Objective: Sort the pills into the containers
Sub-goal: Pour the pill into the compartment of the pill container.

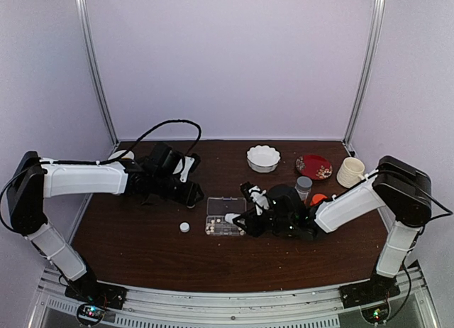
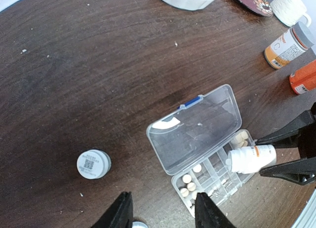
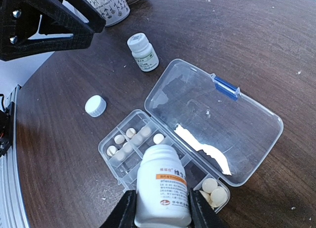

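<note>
Overhead: right claw [image 1: 240,219] clenched on a white pill bottle [image 1: 231,217] over the open pill organizer [image 1: 218,209] mid table [image 1: 142,236]; left wrist: left claw [image 2: 163,210] released, empty, organizer ahead-right; right wrist: bottle's long axis crosses the organizer, mouth toward pills [image 3: 129,139].

We are wearing white shells between bulky black joints on our left arm [image 1: 85,179] and right arm [image 1: 347,206]. A thin black cable [image 1: 170,121] is looping off the left one, and the left gripper [image 2: 164,201] is showing plain black fingers [image 2: 121,213].
</note>
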{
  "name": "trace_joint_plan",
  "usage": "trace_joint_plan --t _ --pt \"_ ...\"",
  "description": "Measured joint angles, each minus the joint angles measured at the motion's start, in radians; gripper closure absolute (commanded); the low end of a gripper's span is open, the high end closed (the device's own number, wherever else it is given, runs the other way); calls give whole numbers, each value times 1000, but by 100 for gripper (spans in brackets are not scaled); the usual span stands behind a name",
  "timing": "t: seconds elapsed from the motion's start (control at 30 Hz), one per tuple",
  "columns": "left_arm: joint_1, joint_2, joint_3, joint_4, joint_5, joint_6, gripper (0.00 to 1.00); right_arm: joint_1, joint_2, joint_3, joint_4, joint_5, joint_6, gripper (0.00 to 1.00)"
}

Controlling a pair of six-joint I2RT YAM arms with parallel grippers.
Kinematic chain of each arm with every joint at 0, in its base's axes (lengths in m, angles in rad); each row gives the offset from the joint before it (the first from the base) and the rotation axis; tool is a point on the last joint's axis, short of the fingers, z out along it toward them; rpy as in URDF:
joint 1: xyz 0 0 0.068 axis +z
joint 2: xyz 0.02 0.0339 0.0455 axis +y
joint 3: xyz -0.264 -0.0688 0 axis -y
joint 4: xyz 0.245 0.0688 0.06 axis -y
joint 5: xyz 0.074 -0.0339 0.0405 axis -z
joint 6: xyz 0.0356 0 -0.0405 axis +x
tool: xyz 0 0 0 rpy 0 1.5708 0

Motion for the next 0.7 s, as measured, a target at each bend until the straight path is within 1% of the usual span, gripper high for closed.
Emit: trace_joint_plan --t 0.7 --pt "0 -7 0 -11 -3 6 54 0 -16 5 -20 -1 -13 97"
